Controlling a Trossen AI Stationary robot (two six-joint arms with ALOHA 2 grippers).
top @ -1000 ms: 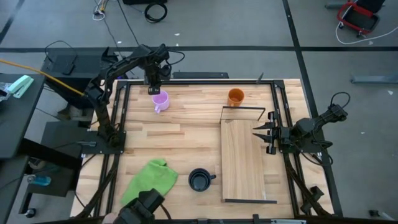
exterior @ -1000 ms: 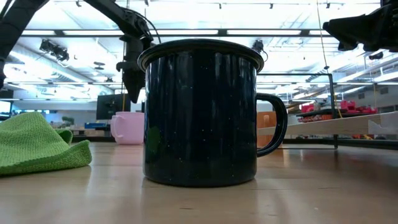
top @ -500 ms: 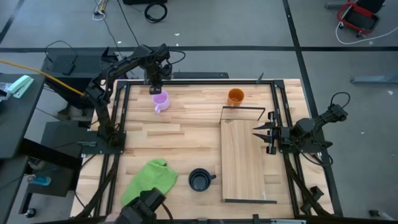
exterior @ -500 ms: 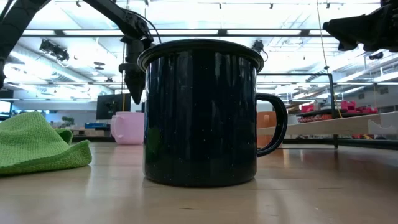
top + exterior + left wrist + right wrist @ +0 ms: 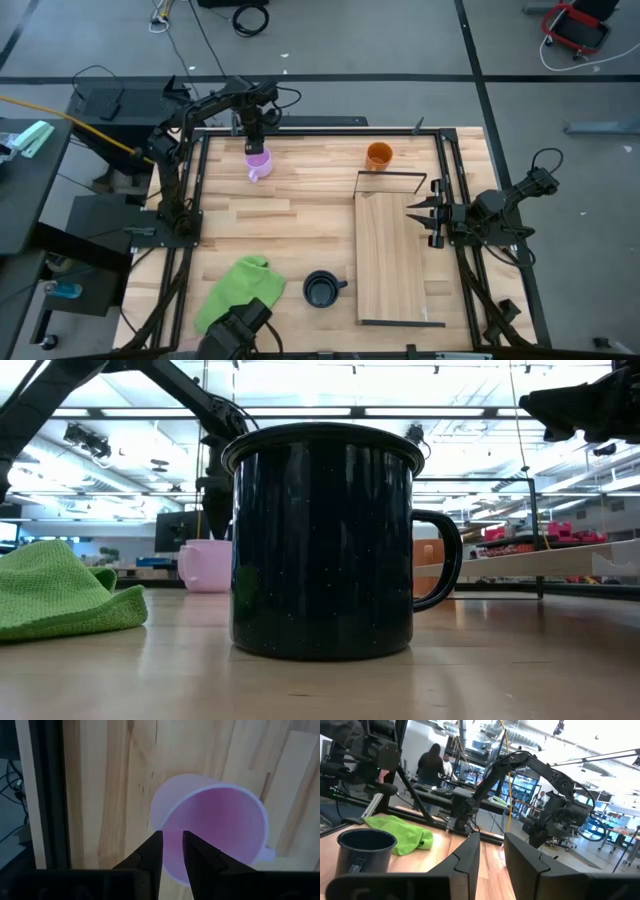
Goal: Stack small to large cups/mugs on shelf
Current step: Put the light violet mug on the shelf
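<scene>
Since the earlier frames the left gripper (image 5: 257, 140) has shifted a little toward the shelf side and come down, so it now sits directly over the light purple mug (image 5: 258, 163) instead of just behind it.

From above, the light purple mug stands on the wooden surface (image 5: 290, 230) near its far edge. The orange mug (image 5: 379, 155) stands well to the side of it, just beyond the shelf's far end. The shelf (image 5: 390, 255), a long light-wood board with black wire ends, lies between the mugs and the right gripper (image 5: 420, 212), which waits at the shelf's outer long edge. The black mug (image 5: 321, 290) stands beside the shelf's near end, with the green cloth (image 5: 238, 290) on its other side.

At table height, the black mug (image 5: 325, 540) fills the middle. The light purple mug (image 5: 205, 566) shows far behind it, with the green cloth (image 5: 60, 590) to one side.

From the left wrist, the left gripper (image 5: 172, 845) has its jaws slightly apart, astride the rim of the light purple mug (image 5: 215, 830), one finger inside and one outside, not yet clamped.

From the right wrist, the right gripper (image 5: 490, 851) shows its jaws apart and holding nothing. The black mug (image 5: 364, 851) and the green cloth (image 5: 402, 834) lie beyond, and a person (image 5: 429, 765) stands in the room behind.
</scene>
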